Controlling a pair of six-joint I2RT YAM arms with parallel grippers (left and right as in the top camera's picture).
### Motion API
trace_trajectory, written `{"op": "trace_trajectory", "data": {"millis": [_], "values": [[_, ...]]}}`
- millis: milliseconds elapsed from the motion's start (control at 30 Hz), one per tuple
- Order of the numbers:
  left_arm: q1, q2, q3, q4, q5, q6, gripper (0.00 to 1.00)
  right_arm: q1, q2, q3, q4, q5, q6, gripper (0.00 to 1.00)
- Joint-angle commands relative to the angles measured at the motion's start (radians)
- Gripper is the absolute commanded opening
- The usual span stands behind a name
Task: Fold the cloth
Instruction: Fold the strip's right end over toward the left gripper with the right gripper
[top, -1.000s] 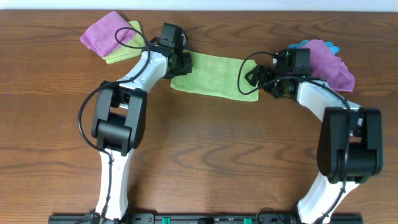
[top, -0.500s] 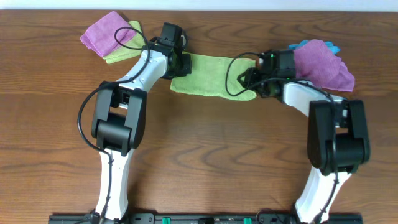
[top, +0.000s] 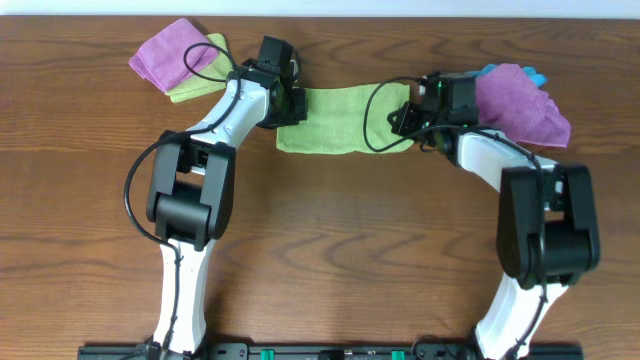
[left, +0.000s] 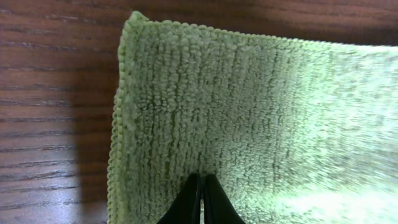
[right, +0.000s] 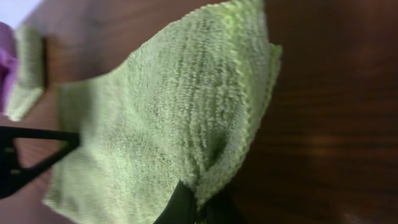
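Note:
The light green cloth (top: 345, 120) lies as a long strip across the far middle of the wooden table. My left gripper (top: 290, 103) is at its left end. In the left wrist view the cloth (left: 249, 112) fills most of the frame and the left gripper (left: 202, 186) is shut, pinching its pile. My right gripper (top: 408, 118) is at the cloth's right end. The right wrist view has the cloth (right: 168, 118) bunched and raised off the table, with the right gripper (right: 199, 208) shut on its doubled edge.
A purple cloth (top: 170, 55) and a folded green cloth (top: 205, 80) lie at the far left. Another purple cloth (top: 520, 100) lies on a blue one (top: 490, 72) at the far right, just behind my right arm. Bare wood stretches toward the front.
My right gripper moved left and back onto the cloth's right end and closed on it, pulling that end up. The left gripper stayed shut at the left end.

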Motion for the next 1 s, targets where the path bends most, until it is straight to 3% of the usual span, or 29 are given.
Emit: {"op": "trace_trajectory", "data": {"millis": [0, 533, 967], "values": [[0.000, 0.032, -0.018, -0.031, 0.010, 0.010, 0.06, 0.007, -0.043, -0.002, 0.003, -0.011, -0.009, 0.01], [0.000, 0.024, -0.018, -0.028, 0.016, -0.012, 0.06, 0.084, -0.047, 0.126, -0.032, -0.012, 0.083, 0.01], [0.000, 0.018, -0.016, -0.014, 0.016, -0.020, 0.06, 0.195, -0.047, 0.167, -0.127, 0.131, 0.089, 0.01]]}}
